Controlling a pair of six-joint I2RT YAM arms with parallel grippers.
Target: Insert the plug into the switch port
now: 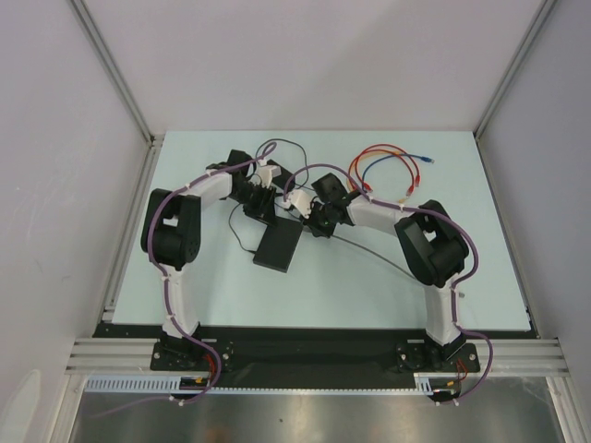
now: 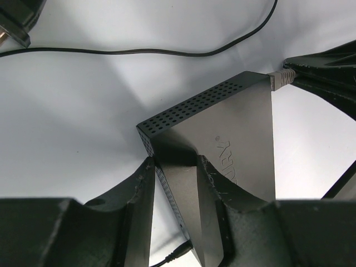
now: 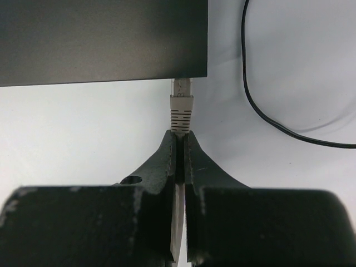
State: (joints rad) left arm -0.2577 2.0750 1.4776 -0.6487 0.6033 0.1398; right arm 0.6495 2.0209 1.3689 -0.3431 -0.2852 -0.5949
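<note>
The flat black switch box [image 1: 279, 246] lies on the table between both arms. My left gripper [image 2: 175, 161] is shut on its back left corner, one finger against the perforated side wall [image 2: 194, 105] and the other over the top face. My right gripper [image 3: 179, 133] is shut on the grey cable just behind the grey plug [image 3: 181, 108]. The plug's clear tip meets the narrow edge of the box [image 3: 105, 39] close to its corner. The switch port itself is hidden under that edge. In the left wrist view the plug [image 2: 280, 79] sits at the box's far corner.
A thin black cord [image 2: 139, 53] curves across the table behind the box, and a black power adapter [image 2: 16, 19] lies at the far left. Red, orange and blue patch cables [image 1: 388, 166] lie looped at the back right. White walls enclose the table on three sides.
</note>
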